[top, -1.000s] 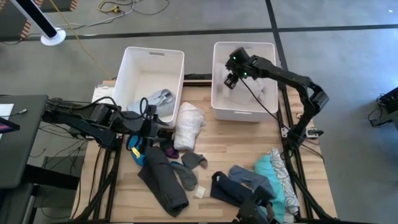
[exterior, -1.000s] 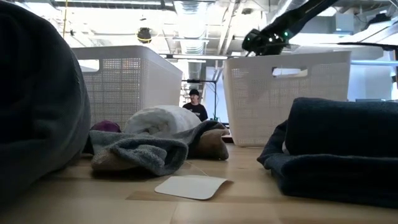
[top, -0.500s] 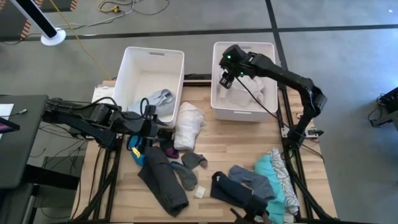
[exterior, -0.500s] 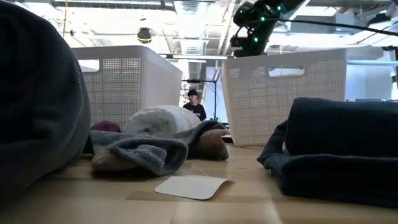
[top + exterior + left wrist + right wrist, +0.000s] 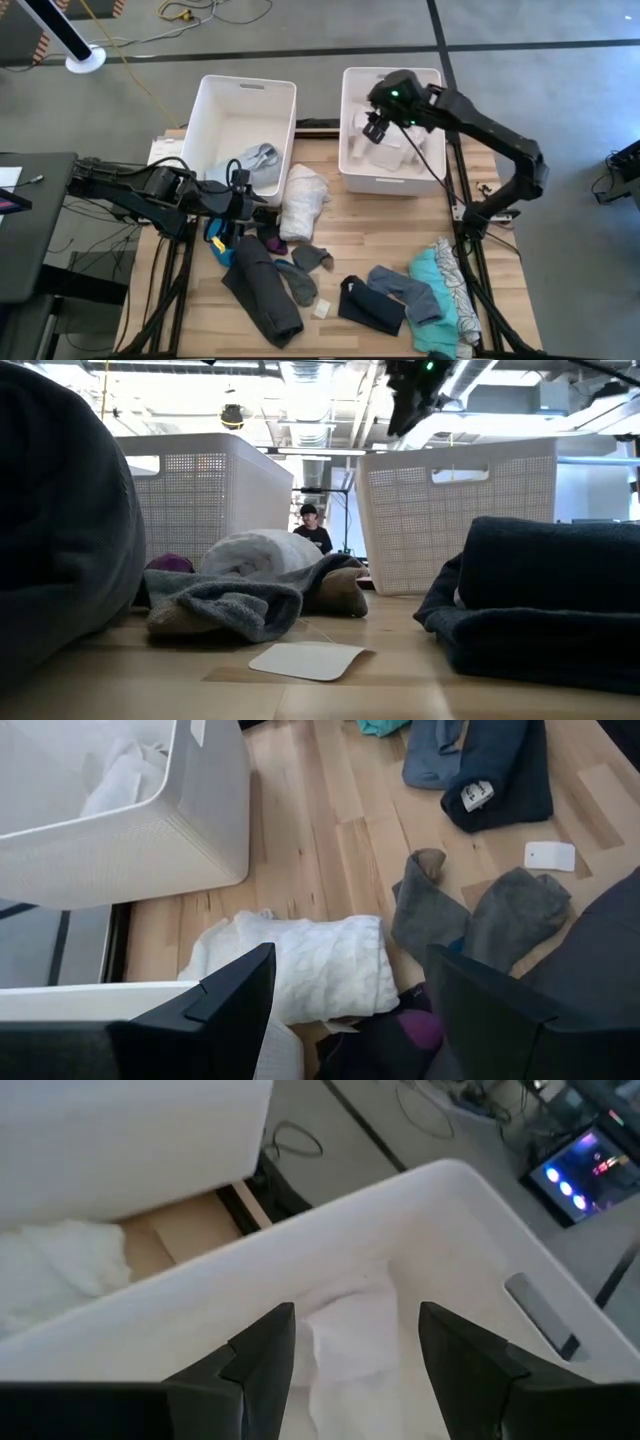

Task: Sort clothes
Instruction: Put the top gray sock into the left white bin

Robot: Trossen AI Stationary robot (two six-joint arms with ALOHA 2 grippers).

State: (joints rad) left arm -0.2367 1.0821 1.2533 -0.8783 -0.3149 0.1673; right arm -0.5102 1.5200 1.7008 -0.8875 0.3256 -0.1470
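Sorting in progress, read from left to right with the left bin (image 5: 246, 122) as landmark. The left gripper (image 5: 240, 205) waits at that bin's near corner, well above the table (image 5: 375, 235), fingers spread wide and holding nothing; its wrist view looks past them onto the white knit (image 5: 310, 965) lying just beside the bin's near-right corner, and the grey sock (image 5: 480, 915) a little farther out, so either is within easy reach as a likely next pick. Inside the left bin lies a grey garment (image 5: 255, 160), which suggests this bin takes the darker or coloured pieces. Near the bin's front, toward the table's near edge, a dark grey garment (image 5: 262, 295) lies stretched out, with a small white tag (image 5: 322, 309) beside its near end. Further right sit a navy fold (image 5: 368, 305), a blue piece (image 5: 410, 290), a teal piece (image 5: 432, 275) and a patterned piece (image 5: 458, 290), all well apart from both grippers and still unsorted. To the right of the left bin, the right bin (image 5: 392, 185) holds white cloth (image 5: 395, 150); the right gripper (image 5: 378, 125) hovers above this bin, fingers apart and empty, the white cloth directly below and clear of them, consistent with a drop just made.
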